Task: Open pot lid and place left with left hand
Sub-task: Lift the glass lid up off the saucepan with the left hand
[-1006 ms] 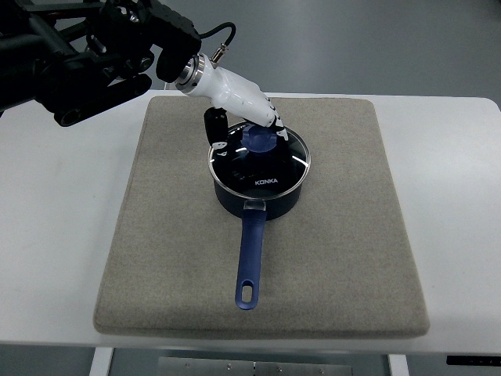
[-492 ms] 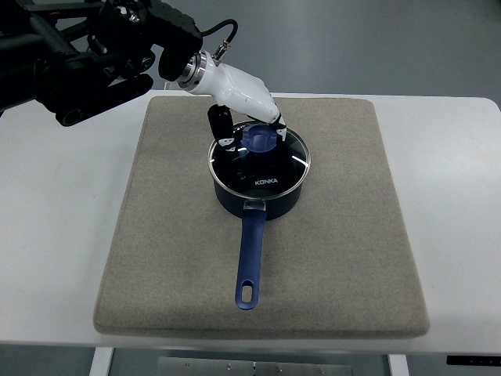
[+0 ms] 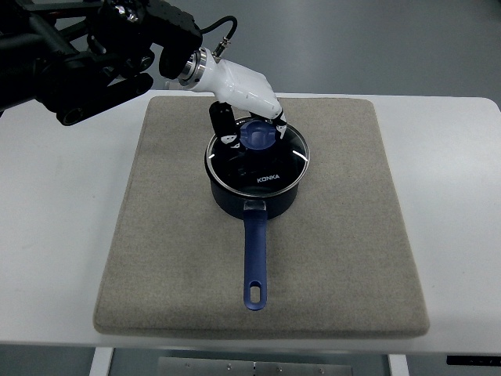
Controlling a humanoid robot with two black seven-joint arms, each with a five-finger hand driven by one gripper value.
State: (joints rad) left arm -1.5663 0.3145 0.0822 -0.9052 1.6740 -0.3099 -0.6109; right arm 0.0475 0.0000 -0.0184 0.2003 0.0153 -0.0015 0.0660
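A dark blue saucepan [image 3: 262, 205] stands on the grey mat [image 3: 344, 235], its long blue handle [image 3: 255, 251] pointing toward the near edge. A glass lid [image 3: 274, 168] with a blue knob [image 3: 257, 138] sits on it, slightly overhanging at the right. My left hand [image 3: 252, 128], white with black finger parts, reaches in from the upper left and is shut on the knob, with the thumb on its left and fingers on its right. The right hand is out of sight.
The mat lies on a white table [image 3: 63, 235], with bare mat to the left and right of the pot. The black left arm [image 3: 86, 55] fills the upper left corner. A grey floor lies beyond the far table edge.
The left hand has closed tighter around the knob. The lid has shifted a little to the left, and the pot has turned so the handle's end swung slightly right.
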